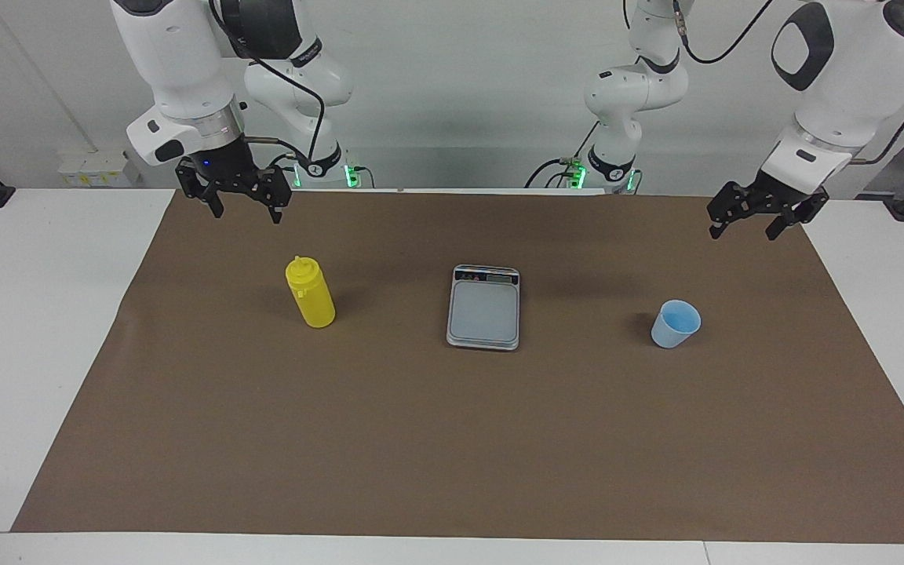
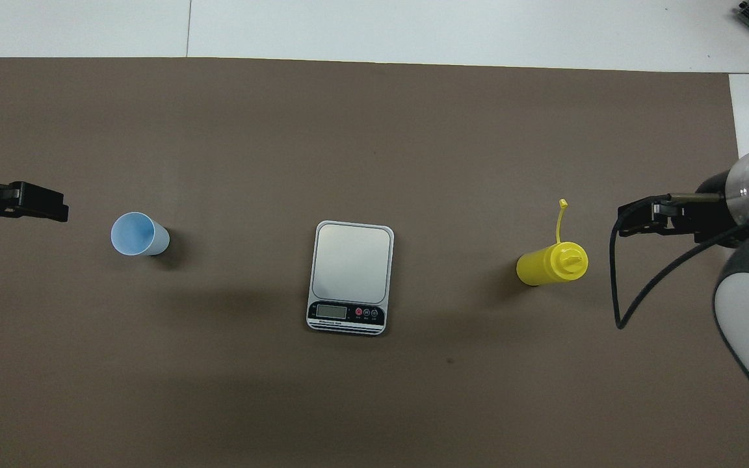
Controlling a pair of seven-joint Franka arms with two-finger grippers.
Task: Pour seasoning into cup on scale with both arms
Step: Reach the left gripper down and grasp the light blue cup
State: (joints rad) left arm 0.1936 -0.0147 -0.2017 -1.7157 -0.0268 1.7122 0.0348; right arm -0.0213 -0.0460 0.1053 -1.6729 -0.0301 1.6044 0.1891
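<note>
Facing view: the scale (image 1: pixel 483 307) lies mid-counter on the brown mat (image 1: pixel 452 439); the seasoning (image 1: pixel 310 293) stands upright toward the right arm's end, the cup (image 1: pixel 676 323) upright toward the left arm's end; the right hand (image 1: pixel 246 209) hangs wide and empty over the mat's edge; the left hand (image 1: pixel 744 227) likewise, wide, holding nothing.
</note>
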